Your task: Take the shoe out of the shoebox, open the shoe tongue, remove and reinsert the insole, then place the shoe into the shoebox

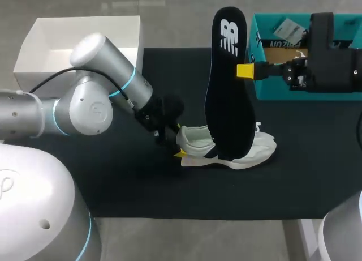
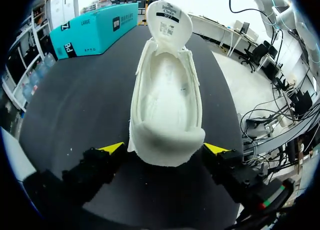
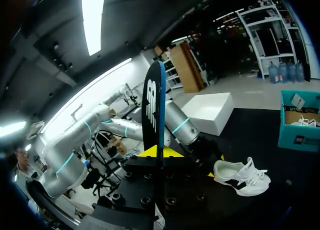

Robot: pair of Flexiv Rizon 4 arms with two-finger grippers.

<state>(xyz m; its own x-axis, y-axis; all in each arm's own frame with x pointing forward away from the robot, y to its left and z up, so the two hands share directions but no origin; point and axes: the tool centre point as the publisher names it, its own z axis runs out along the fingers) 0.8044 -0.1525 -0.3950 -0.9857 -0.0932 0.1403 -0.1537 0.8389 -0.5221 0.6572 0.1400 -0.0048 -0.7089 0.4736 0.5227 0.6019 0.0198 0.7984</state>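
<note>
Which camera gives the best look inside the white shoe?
The left wrist view: it looks straight into the white shoe, tongue open. In the head view the black insole covers its middle; the right wrist view shows only its side.

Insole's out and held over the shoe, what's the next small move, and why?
Probably lower the insole into the shoe: the right gripper, jaws shut on it, holds it above the opened shoe, while the left gripper is open around the heel.
</note>
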